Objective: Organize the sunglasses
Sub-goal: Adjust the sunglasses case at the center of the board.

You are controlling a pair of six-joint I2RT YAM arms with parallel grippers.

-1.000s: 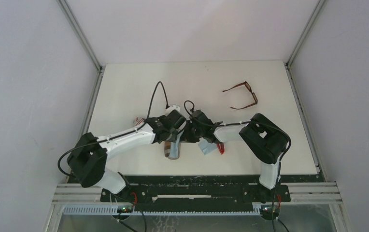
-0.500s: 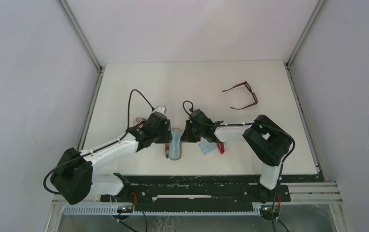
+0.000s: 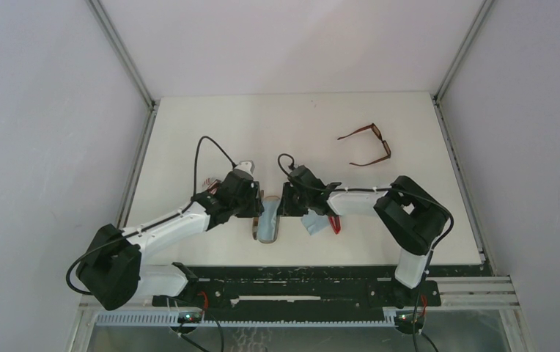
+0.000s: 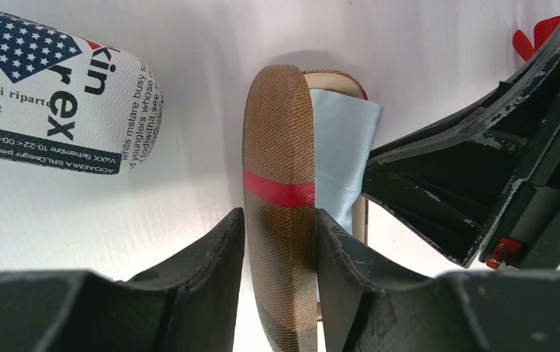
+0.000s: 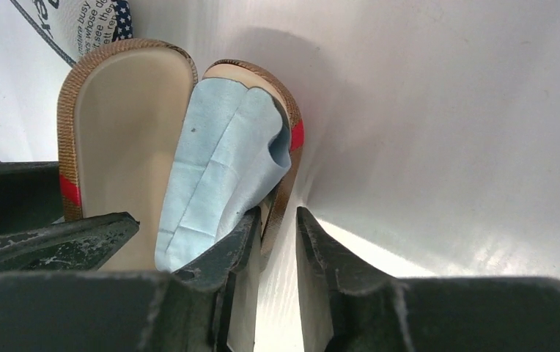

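The dark brown sunglasses (image 3: 369,145) lie open at the back right of the table. The red sunglasses (image 3: 334,224) show only as a red sliver beside my right arm, also at the left wrist view's top right (image 4: 528,40). Between the grippers a brown case (image 3: 265,229) stands open with a light blue cloth (image 5: 218,161) in it. My left gripper (image 3: 251,198) (image 4: 279,213) is shut on the case's lid (image 4: 281,147). My right gripper (image 3: 283,202) (image 5: 277,213) is shut astride the base's wall (image 5: 288,165), one finger inside on the cloth.
A flag-print case (image 4: 50,81) lies left of the brown case, mostly under my left arm in the top view (image 3: 209,182). A second light blue cloth (image 3: 314,222) lies under my right forearm. White walls close in the table on three sides.
My left arm has swung to the left and the brown case's lid has come open, showing the blue cloth inside. My right gripper has stayed on the case.
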